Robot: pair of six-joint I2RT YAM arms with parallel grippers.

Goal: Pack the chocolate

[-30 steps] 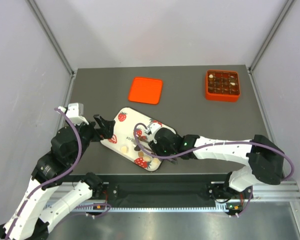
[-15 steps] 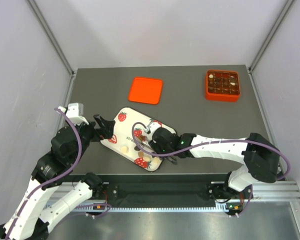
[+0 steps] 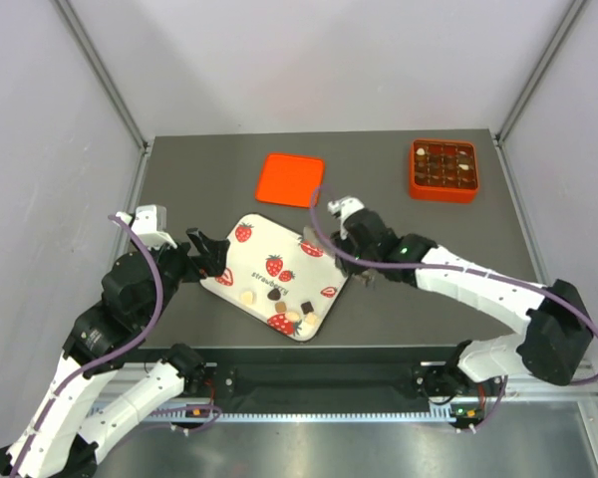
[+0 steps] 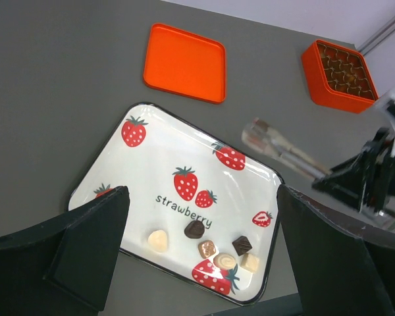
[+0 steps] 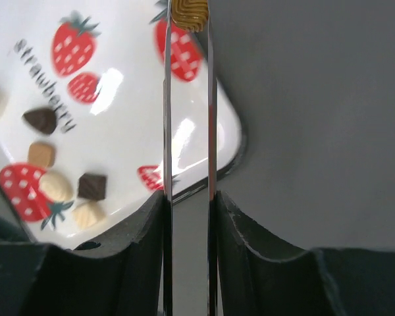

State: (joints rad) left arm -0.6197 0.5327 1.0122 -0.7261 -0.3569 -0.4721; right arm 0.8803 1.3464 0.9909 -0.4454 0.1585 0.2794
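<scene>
View: top cam plus 2 wrist cams; grey table (image 3: 199, 169), my 2 arms at its near edge.
Right jaws (image 5: 187, 205): nearly shut, clamped on thin metal tweezers (image 4: 286, 155); nothing else in them.
Tweezers: lie crosswise in my right jaws, their long axis at an angle to my fingers; blades pinch 1 light-brown ridged piece (image 5: 187, 12) at the tip.
Held piece, position: over the tray's right corner, by a strawberry print; looks raised off the tray.
Left jaws (image 4: 201, 191): wide open, empty, at the tray's left edge; well above it, not touching it.
Tray (image 4: 184, 141): white w/ red strawberry prints, skewed, near the table's front centre.
Rest of chocolate (image 4: 207, 248): 6 loose pcs bunched at the tray's near side: 2 dark, 1 light brown, 3 cream.
Box (image 3: 444, 169): orange, gridded, far-right of table, well apart from the tray; most cells look filled; which cell is free is too small to tell.
Lid (image 3: 291, 179): orange, flat on the table beyond the tray, off the box.
Key relation: box lies far and to the right of the tweezer tip, on my right arm's side; left arm is much farther off.
Step, my guess: carry the held piece to the box.
Risk, my guess: a small piece in a light pinch could slip out on the way.
</scene>
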